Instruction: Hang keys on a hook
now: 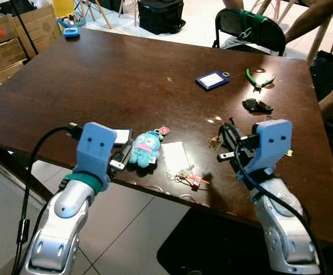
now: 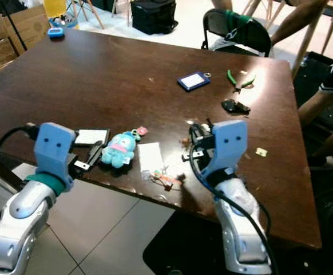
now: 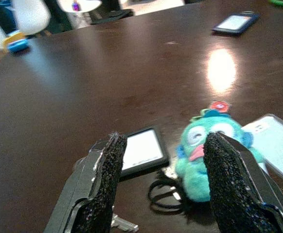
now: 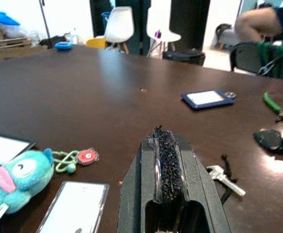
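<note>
A teal plush keychain (image 1: 145, 149) lies near the front edge of the dark wooden table (image 1: 126, 80). Its black key ring (image 3: 163, 194) and a silver key (image 3: 124, 224) lie at its near end. My left gripper (image 1: 122, 153) is open just left of the plush, its fingers (image 3: 107, 165) well above the table. A small key bunch with an orange tag (image 1: 190, 177) lies right of the plush, beside a clear card sleeve (image 1: 175, 159). My right gripper (image 1: 228, 143) is shut and empty, well above the table, with a silver key on a black cord (image 4: 224, 177) beside it.
A black-framed card (image 3: 141, 153) lies by the left gripper. Farther back are a blue card holder (image 1: 213, 79), green pliers (image 1: 259, 79) and a black clump (image 1: 257, 105). A black chair (image 1: 251, 28) and a person's leg (image 1: 306, 20) are behind the table. Cardboard boxes (image 1: 12, 34) stand at the left.
</note>
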Available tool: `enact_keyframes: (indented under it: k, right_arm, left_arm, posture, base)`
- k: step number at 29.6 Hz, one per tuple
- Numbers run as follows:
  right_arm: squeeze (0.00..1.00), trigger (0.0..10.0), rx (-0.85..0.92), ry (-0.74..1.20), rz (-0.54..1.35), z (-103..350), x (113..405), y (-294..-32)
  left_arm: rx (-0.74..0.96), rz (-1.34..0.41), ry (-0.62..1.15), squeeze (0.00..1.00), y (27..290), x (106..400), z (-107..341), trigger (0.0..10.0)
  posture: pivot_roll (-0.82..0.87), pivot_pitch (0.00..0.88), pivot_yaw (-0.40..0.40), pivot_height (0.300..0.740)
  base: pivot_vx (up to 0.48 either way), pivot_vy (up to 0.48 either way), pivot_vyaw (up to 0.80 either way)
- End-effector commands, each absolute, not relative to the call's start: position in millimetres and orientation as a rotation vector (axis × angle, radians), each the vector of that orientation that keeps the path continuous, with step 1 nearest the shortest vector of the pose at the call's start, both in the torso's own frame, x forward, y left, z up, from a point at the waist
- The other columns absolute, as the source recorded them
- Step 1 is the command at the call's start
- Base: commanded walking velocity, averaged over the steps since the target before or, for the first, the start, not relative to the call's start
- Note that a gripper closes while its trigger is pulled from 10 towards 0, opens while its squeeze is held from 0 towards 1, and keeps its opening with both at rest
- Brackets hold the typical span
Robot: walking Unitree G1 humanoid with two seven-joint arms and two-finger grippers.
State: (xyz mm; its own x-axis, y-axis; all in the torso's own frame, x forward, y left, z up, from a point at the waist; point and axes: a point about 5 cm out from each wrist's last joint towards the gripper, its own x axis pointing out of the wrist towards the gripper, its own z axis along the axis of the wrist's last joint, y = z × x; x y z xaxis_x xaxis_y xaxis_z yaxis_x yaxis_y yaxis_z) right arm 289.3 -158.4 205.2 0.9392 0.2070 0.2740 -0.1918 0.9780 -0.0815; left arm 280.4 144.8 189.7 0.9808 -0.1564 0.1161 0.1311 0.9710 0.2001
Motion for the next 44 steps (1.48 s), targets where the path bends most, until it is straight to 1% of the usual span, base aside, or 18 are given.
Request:
enact_keyframes:
  k: [1,8,21,28,34,44]
  right_arm:
    - [0.00,10.0,-0.052,-0.305,0.215,208.1,288.2,-152.5]
    - [0.00,10.0,-0.054,-0.309,0.226,210.4,294.3,-150.3]
    - [0.00,10.0,-0.051,-0.305,0.210,205.4,299.0,-149.1]
    - [0.00,10.0,-0.019,-0.284,0.176,203.1,303.0,-150.1]
    - [0.00,10.0,0.004,-0.282,0.192,201.8,305.1,-145.4]
    - [0.00,10.0,0.021,-0.288,0.198,201.8,306.8,-144.7]
  left_arm:
    - [0.187,-0.117,-0.119,0.00,147.6,278.8,184.8,10.0]
    - [0.175,-0.130,-0.126,0.00,142.4,280.0,186.6,10.0]
    - [0.177,-0.134,-0.136,0.00,142.5,282.0,189.0,10.0]
    - [0.179,-0.127,-0.144,0.00,142.2,283.4,189.2,10.0]
    - [0.182,-0.121,-0.143,0.00,143.1,283.8,189.2,10.0]
    - [0.184,-0.116,-0.144,0.00,144.1,283.8,188.9,10.0]
  posture:
    - [-0.13,0.055,0.097,0.740]
    - [-0.13,0.047,0.097,0.740]
    - [-0.12,0.036,0.104,0.740]
    - [-0.12,0.031,0.109,0.740]
    - [-0.11,0.029,0.107,0.740]
    - [-0.10,0.029,0.106,0.740]
  base:
    - [0.000,0.000,0.00]
    - [-0.072,0.000,0.00]
    - [-0.431,0.000,0.00]
    - [-0.430,0.000,0.00]
    - [-0.431,0.000,0.00]
    - [-0.433,0.000,0.00]
